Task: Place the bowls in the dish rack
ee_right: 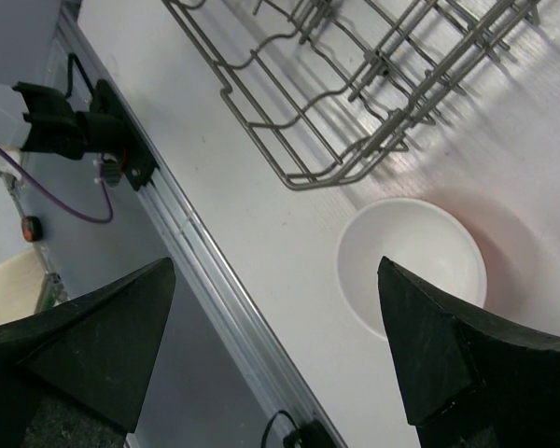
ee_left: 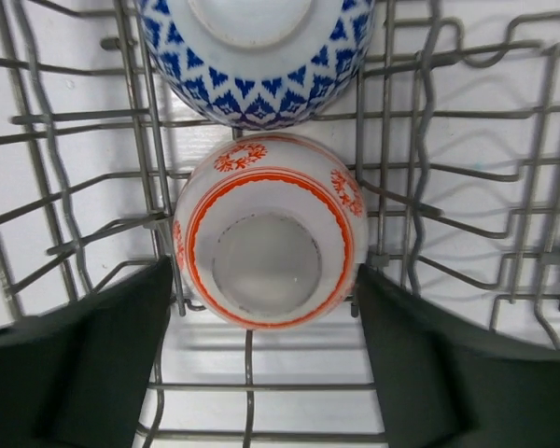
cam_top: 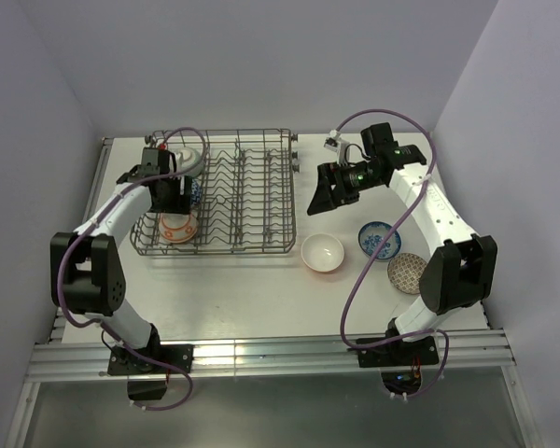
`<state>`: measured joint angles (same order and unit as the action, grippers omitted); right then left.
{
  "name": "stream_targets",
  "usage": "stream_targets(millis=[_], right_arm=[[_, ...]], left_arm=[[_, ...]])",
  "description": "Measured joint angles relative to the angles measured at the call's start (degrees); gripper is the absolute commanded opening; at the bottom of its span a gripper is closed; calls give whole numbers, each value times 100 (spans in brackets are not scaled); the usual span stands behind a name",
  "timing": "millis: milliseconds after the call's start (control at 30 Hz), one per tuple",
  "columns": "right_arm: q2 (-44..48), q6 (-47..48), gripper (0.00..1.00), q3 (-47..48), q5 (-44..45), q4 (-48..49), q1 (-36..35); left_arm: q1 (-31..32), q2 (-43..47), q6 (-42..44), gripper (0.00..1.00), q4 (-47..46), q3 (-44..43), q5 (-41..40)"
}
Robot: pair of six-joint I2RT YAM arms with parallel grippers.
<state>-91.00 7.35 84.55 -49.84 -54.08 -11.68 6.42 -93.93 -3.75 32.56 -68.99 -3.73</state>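
Three bowls (cam_top: 177, 227) stand in the dish rack (cam_top: 252, 201) at left; three sit upright beside it

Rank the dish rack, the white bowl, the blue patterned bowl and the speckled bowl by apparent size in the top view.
1. dish rack, by far the largest.
2. white bowl and blue patterned bowl: too alike to rank.
3. speckled bowl: seems partly hidden by the right arm, so unsure.
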Motion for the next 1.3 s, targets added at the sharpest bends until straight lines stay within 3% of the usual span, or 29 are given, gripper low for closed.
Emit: stream_targets(millis=[33,133,400,633,767,900,1033,1200,1300], right_arm=[[0,72,96,37,28,-96,13],[0,435,96,153,166,-448,142],[24,1532,100,181,955,-1429,1043],[-59,2496,99,181,1814,-1998,2420],[-417,2872,90,181,2347,-1987,2920],[-804,3064,80,140,2645,-1825,3038],[-1056,3136,77,83,2677,-1703,3034],[-1241,3303,76,-151,2785,-1600,3018],[-1303,3593,81,-302,2833,-1635,3018]], left_arm=[[0,28,17,95,48,-68,7],[0,286,107,100,251,-328,146],[4,1360,629,100,503,-1198,1377],[284,1722,1067,97,632,-1032,2732],[503,1722,1200,94,654,-730,3099],[568,1722,1263,92,662,-509,3303],[568,1722,1281,91,636,-426,3423],[570,1720,1316,91,616,-385,3534],[575,1718,1338,91,603,-330,3578]])
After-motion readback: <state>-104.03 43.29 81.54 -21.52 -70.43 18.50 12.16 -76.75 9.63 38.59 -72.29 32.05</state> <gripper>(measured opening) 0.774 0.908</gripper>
